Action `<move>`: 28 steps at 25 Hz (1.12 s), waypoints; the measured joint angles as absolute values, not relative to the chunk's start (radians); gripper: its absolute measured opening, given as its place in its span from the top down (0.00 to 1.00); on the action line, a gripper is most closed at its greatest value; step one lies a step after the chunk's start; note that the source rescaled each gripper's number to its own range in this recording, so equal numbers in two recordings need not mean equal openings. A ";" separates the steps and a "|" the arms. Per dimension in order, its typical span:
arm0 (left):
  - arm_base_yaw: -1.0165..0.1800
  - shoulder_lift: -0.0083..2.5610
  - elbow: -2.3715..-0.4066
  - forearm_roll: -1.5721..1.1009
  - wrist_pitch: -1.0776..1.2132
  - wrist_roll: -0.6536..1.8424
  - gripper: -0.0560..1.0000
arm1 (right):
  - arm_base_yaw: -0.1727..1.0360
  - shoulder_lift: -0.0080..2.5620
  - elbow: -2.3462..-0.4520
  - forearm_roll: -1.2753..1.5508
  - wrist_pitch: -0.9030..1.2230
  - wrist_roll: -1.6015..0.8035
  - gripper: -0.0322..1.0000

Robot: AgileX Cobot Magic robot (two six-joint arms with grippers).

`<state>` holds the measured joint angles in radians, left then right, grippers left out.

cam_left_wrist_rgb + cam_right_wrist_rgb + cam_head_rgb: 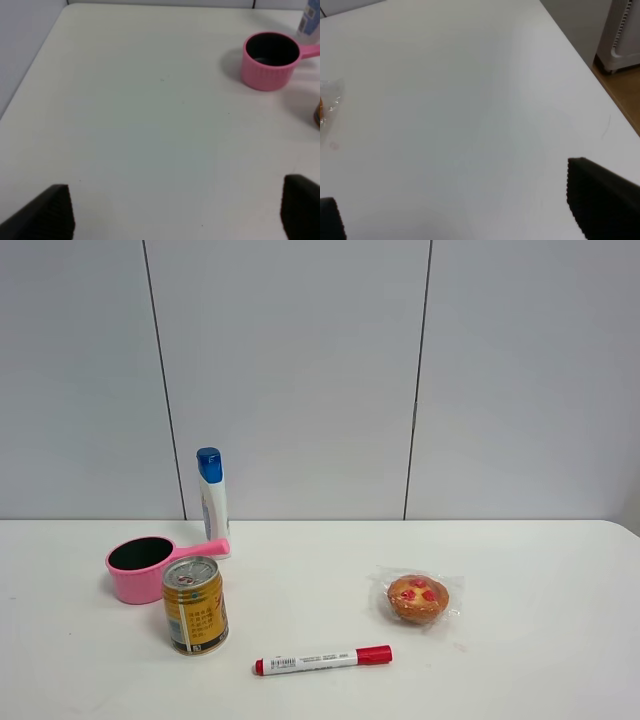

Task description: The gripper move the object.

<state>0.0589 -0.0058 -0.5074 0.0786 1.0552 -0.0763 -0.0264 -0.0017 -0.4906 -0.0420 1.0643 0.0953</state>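
The tall white bottle (213, 502) with a blue cap stands upright at the back of the table, just behind the handle of the pink cup (147, 568). Its lower part shows at the edge of the left wrist view (310, 20). Neither gripper shows in the exterior view. My left gripper (177, 210) is open and empty over bare table, well away from the bottle. My right gripper (465, 210) is open and empty over bare table near the table's right edge.
A gold drink can (195, 605) stands in front of the pink cup (270, 60). A red-capped white marker (322, 659) lies near the front. A wrapped cake (418, 598) lies to the right, its wrapper showing in the right wrist view (327, 105).
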 joint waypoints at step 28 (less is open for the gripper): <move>0.059 -0.006 -0.507 0.079 1.055 -0.076 0.00 | -0.026 -0.002 -0.491 -0.042 1.064 0.095 0.05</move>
<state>0.0589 -0.0058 -0.5074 0.0786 1.0552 -0.0763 -0.0264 -0.0017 -0.4906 -0.0420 1.0643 0.0953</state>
